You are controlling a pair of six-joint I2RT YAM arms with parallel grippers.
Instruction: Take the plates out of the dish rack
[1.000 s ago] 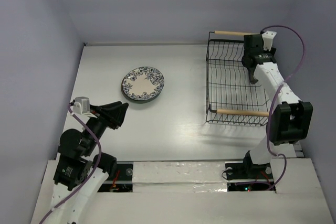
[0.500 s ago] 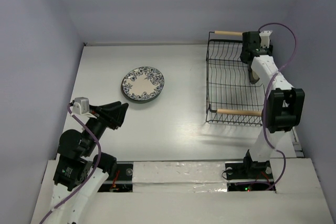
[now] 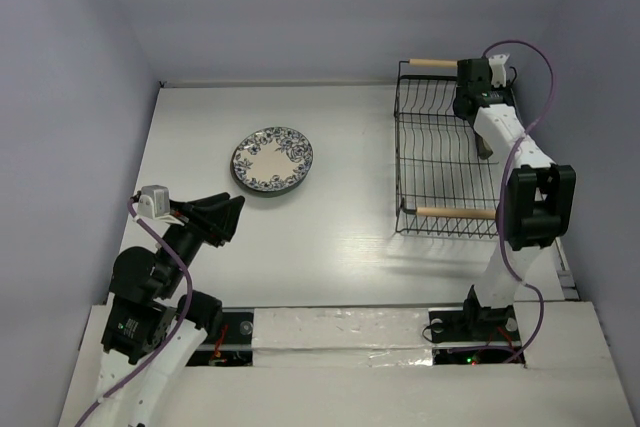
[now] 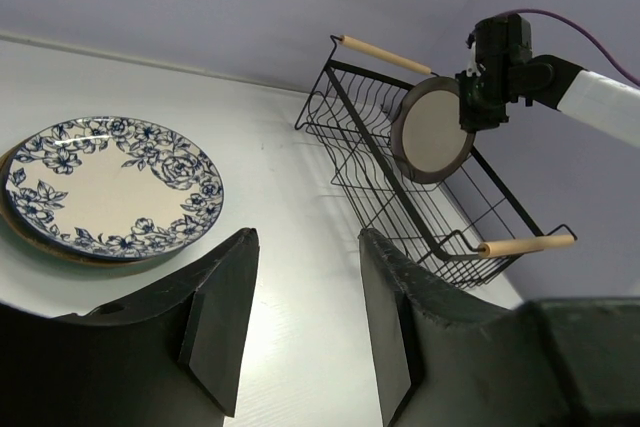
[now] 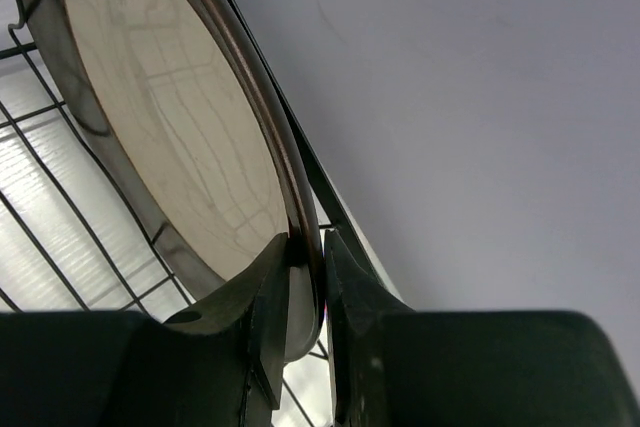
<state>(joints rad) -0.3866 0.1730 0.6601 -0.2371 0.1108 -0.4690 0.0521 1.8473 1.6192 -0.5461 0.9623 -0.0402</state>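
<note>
Nearly upright cream plate (image 4: 432,130), face leftward

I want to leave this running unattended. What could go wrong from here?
1. The right gripper pinches the dark-rimmed cream plate only by its rim, upright, so it could slip or swing when carried.
2. The plate is inside the dish rack walls. Its lower edge might snag a wire and drag the rack.
3. The blue floral plate already tops a stack, so a tilted set-down could chip it.
</note>
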